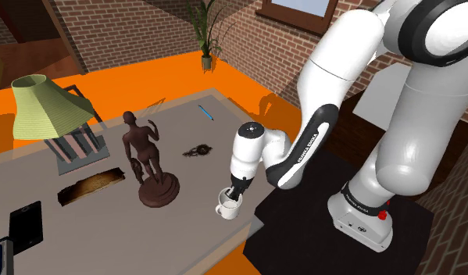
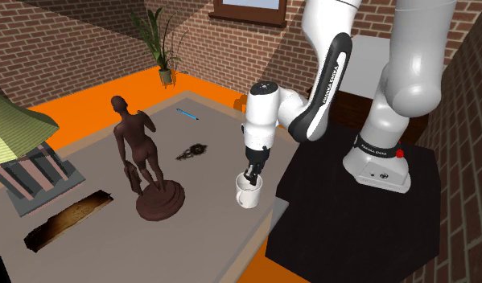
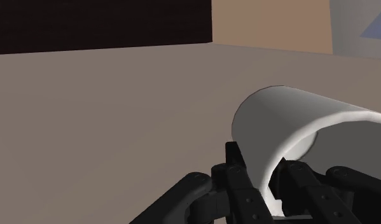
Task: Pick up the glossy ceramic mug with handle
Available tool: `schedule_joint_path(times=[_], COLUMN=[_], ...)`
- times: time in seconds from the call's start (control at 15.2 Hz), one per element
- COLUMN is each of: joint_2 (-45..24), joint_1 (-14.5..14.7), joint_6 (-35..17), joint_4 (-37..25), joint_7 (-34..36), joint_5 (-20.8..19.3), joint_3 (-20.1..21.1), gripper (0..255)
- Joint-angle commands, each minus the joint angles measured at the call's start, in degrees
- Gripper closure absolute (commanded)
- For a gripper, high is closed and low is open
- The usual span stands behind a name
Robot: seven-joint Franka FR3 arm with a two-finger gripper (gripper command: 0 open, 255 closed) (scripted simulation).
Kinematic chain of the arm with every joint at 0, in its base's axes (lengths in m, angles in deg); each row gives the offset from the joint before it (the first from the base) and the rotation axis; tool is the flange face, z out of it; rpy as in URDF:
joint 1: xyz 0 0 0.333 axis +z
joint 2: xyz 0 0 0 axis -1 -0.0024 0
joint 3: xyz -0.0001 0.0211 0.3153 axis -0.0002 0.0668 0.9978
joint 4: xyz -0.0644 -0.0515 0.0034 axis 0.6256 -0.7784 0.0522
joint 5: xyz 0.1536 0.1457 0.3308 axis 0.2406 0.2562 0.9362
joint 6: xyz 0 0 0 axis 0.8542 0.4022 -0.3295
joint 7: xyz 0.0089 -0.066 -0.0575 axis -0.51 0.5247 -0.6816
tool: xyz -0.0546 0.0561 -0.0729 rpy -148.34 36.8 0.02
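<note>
Gripper point(image 2: 251, 177) is clamping the white mug point(image 2: 249, 195) by one wall, jaws narrow. Mug is showing near the table point(image 1: 146, 242) edge, right of the brown statuette point(image 1: 150, 168) in the shoulder view. Fingertips partly hidden by the mug's rim, handle indistinct.

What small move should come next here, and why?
Probably a short straight lift: the black claw straddles the wall of the white glossy mug, its fingers seemingly pressed on either side, while the mug rests on the grey table near its edge.
</note>
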Motion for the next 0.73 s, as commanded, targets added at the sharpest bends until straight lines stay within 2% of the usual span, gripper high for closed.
schedule_joint_path(times=[0.0, 0.4, 0.66], joint_2=[0.0, -0.2, 4.0], joint_1=[0.1, 0.2, -3.7], joint_6=[0.0, -0.1, 2.8], joint_4=[0.0, -0.1, 0.8], joint_7=[0.1, 0.2, -4.6], joint_5=[-0.1, -0.3, 6.3], joint_3=[-0.1, -0.3, 5.1], gripper=[255, 255, 255])
